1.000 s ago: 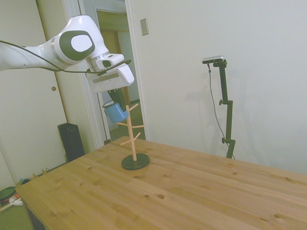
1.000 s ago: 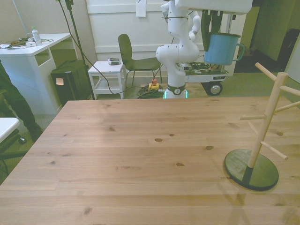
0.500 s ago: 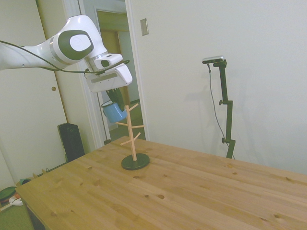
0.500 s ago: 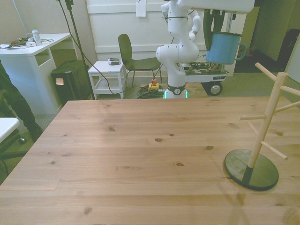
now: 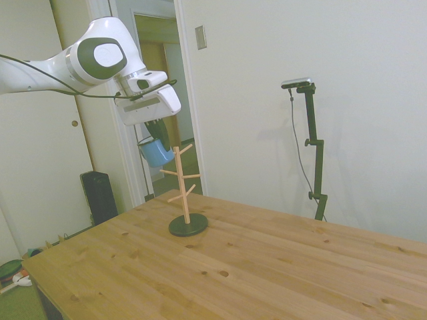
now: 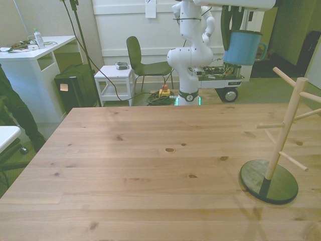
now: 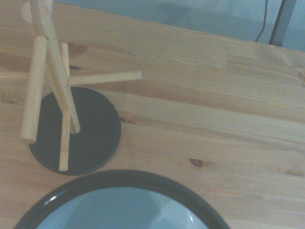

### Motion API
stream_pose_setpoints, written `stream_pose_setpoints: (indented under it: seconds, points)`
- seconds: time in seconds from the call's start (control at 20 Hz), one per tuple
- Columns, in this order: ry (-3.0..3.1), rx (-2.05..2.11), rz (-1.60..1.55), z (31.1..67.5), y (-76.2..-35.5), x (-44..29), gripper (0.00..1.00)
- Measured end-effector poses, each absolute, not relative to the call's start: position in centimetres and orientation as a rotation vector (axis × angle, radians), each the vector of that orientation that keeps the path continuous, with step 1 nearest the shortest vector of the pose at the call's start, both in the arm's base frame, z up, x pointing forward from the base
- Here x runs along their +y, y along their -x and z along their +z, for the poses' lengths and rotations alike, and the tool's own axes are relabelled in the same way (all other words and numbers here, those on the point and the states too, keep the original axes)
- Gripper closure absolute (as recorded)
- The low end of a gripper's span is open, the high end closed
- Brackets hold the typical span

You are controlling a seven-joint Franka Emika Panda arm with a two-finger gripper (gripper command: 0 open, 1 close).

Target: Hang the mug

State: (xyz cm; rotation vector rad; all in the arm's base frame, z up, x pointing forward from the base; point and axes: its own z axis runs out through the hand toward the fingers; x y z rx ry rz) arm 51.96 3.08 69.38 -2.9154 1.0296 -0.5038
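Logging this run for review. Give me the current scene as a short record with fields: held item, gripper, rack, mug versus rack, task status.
held item: small light-blue enamel mug with dark rim, upright, loop handle toward the front view's right
gripper: white arm's two-finger gripper shut on the mug's rim, carrying it high in the air
rack: wooden peg tree on a round dark base, standing on the wooden table
mug versus rack: apart, mug near the tree's top, no peg through the handle
task status: mug not yet hung
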Motion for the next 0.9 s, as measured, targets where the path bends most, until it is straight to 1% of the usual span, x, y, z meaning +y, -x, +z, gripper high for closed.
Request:
stream_pose_setpoints:
  seconds: [0.55, 0.9]
  points:
    - [2.913, 1.039, -0.483, 69.3, -54.5, 4.3, 1.0]
    - [2.913, 1.055, -0.472, 68.9, -54.8, 3.7, 1.0]
